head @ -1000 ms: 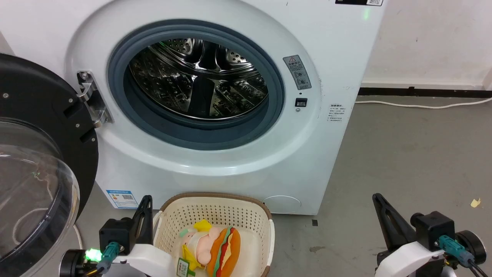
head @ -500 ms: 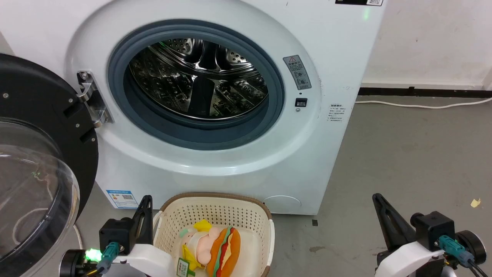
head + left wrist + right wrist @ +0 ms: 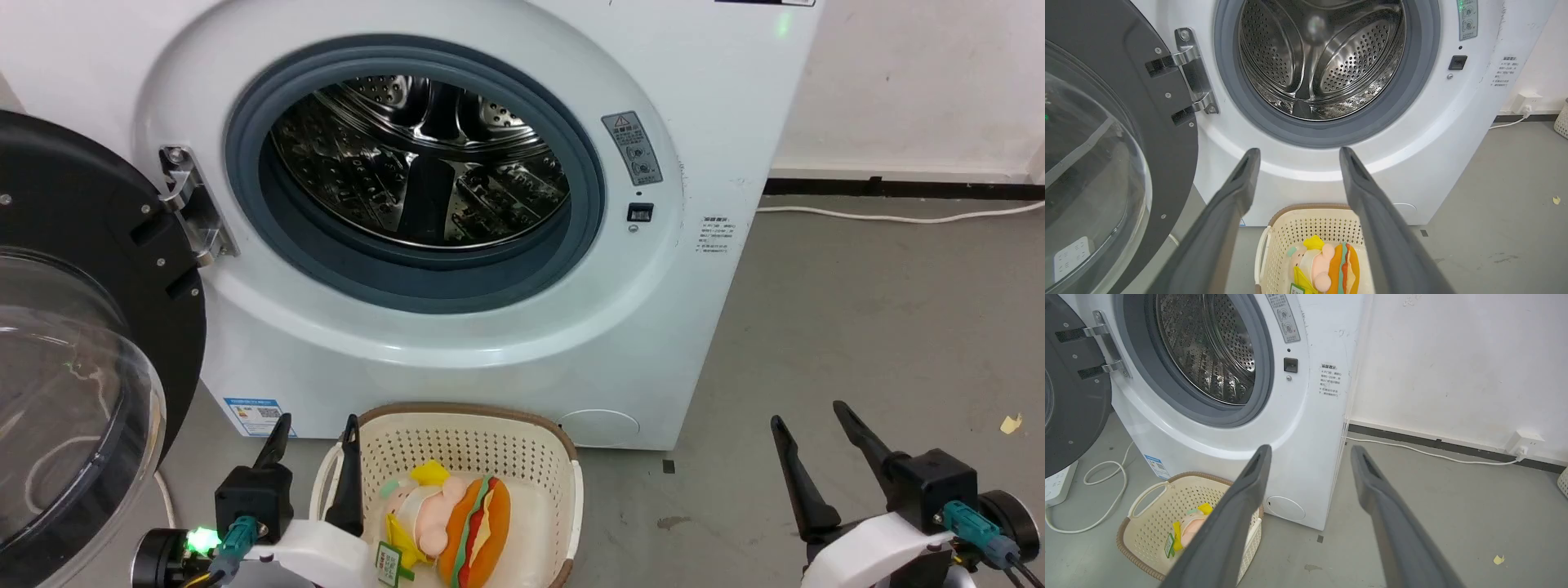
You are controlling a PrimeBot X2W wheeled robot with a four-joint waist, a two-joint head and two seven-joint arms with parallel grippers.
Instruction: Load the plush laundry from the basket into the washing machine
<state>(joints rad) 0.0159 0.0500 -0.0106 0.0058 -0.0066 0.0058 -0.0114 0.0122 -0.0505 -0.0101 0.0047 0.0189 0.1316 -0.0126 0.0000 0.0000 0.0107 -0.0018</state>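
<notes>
Both grippers have spread their fingers since a moment ago. The left gripper point(image 3: 317, 420) and the right gripper point(image 3: 806, 412) each showed as one dark blade then. Now each shows two fingers with a clear gap between them, gripping nothing.

The plush laundry point(image 3: 457, 531) lies inside the basket point(image 3: 465, 410), the orange hot dog on the right and the pink and yellow doll on the left, with its green tag nearest me. The basket sits on the grey floor point(image 3: 857, 343), close in front of the washing machine point(image 3: 694, 327) and below its opening. The left gripper hovers at the basket's left rim, one finger over the white handle. The right gripper hangs over bare floor well to the right of the basket.

Above, the steel drum point(image 3: 424, 163) gleams inside the grey ring point(image 3: 588, 212). The black door point(image 3: 73, 245) stands swung open to the left. A white cable point(image 3: 898, 216) runs along the far wall point(image 3: 914, 82).
</notes>
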